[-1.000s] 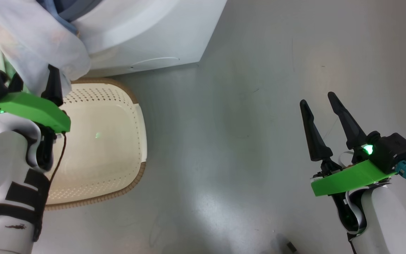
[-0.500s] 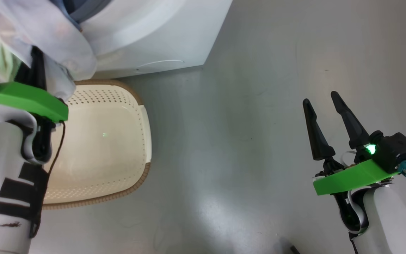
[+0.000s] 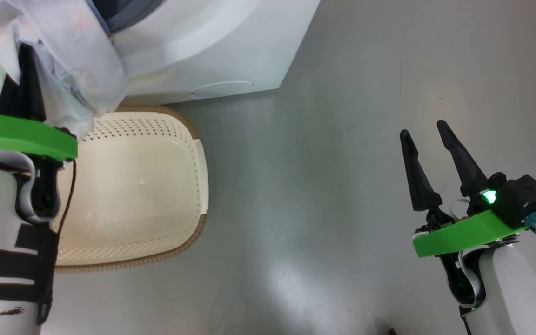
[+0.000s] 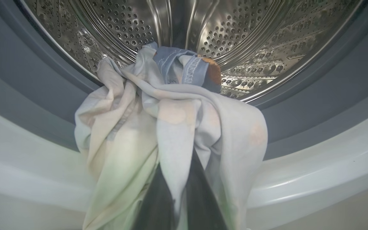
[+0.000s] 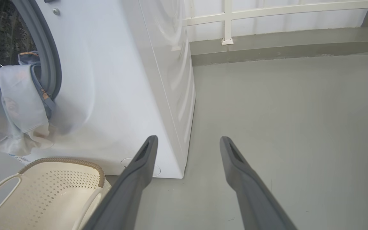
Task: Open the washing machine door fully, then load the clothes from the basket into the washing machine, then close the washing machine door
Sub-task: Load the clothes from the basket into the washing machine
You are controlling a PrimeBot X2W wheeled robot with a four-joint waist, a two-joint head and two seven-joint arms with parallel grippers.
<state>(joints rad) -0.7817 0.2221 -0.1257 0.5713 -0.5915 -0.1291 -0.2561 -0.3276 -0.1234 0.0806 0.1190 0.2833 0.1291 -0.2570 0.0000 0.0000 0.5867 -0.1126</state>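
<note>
Just changed: the left claw [image 4: 178, 163] stood spread a second ago and is now pressed together on a fold of the clothes [image 4: 171, 121].
Head camera: it has shifted with the body, so the washer's [image 3: 212, 51] slide across the head view is not counted as a move.
Left claw: pinching pale cloth between both fingers, low on the hanging bulk, pointed toward the drum [image 4: 251, 32].
Right claw [image 3: 422, 131]: spread and holding nothing, over bare floor [image 3: 342, 186] well right of the washer, as it was a second ago.
Clothes: one bundle draped over the lower lip of the washer mouth. The blue part lies at the drum edge. The pale part hangs outside down the front, above the far left of the basket [image 3: 199, 153].
Basket: on the floor just near of the washer, with no garment seen in it.
Washer: mouth open but partly blocked by the clothes, with the gasket [image 4: 315, 95] and drum exposed.
Step in hand (judged): loading; a fresh grip taken to lift the hanging part in.
Progress (judged): basket emptied, but the load is not complete while cloth hangs out. Closing the door is still to come.
Next move (judged): raise the pinched fold, carry it far into the drum, then release.
Risk (judged): cloth left across the gasket would be trapped by the door, and a thin fold may slip from the pinch.
</note>
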